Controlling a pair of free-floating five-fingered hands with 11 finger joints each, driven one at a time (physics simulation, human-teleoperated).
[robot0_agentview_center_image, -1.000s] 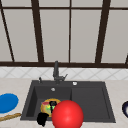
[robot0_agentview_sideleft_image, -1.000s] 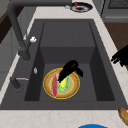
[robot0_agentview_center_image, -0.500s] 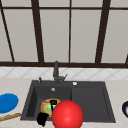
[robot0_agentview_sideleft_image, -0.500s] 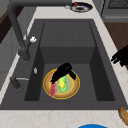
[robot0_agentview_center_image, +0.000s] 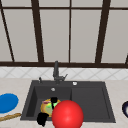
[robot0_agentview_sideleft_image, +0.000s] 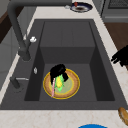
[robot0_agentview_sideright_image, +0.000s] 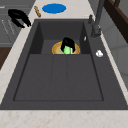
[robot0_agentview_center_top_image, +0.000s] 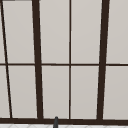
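Robot hand curled over green item on plate, front view half-hidden by red ball.

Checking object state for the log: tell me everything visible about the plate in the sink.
The plate is round, with a yellow-orange rim and a greenish centre, and looks like glazed ceramic. It lies flat on the floor of the sink, in the deep basin on the faucet side. A bright green and yellow item and a thin pink slice lie on it. A hand hangs over its far part, fingers curved down onto the green item; whether it touches the plate itself cannot be told.
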